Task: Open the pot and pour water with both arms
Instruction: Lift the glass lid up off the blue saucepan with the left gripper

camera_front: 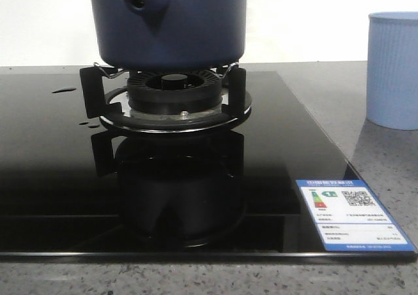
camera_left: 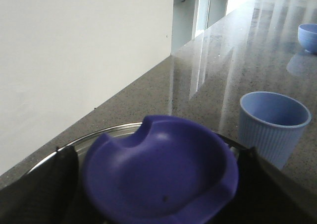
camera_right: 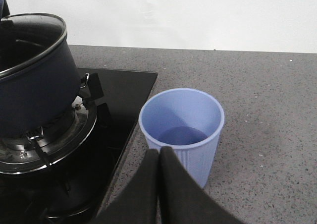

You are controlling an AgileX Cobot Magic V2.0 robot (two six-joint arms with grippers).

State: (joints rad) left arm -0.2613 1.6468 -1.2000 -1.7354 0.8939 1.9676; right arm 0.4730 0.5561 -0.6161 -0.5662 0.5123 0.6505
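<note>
The dark navy pot point(camera_front: 170, 27) stands on the gas burner point(camera_front: 173, 102), its stubby handle mount facing the front camera. A glass lid point(camera_right: 29, 35) with a metal rim covers the pot point(camera_right: 34, 90). In the left wrist view the lid's blue knob point(camera_left: 158, 172) fills the space between the black fingers point(camera_left: 59, 179) of my left gripper point(camera_left: 158, 157). The gripper is open, with a thin gap showing at one side of the knob. My right gripper point(camera_right: 159, 152) is shut on nothing, hovering just in front of the pale blue ribbed cup point(camera_right: 181, 130).
The black glass cooktop point(camera_front: 52, 177) carries an energy label point(camera_front: 349, 213) at its front right corner. The cup point(camera_front: 392, 66) stands on the grey speckled counter to the cooktop's right. A small blue bowl point(camera_left: 308, 35) sits far along the counter. A white wall runs behind.
</note>
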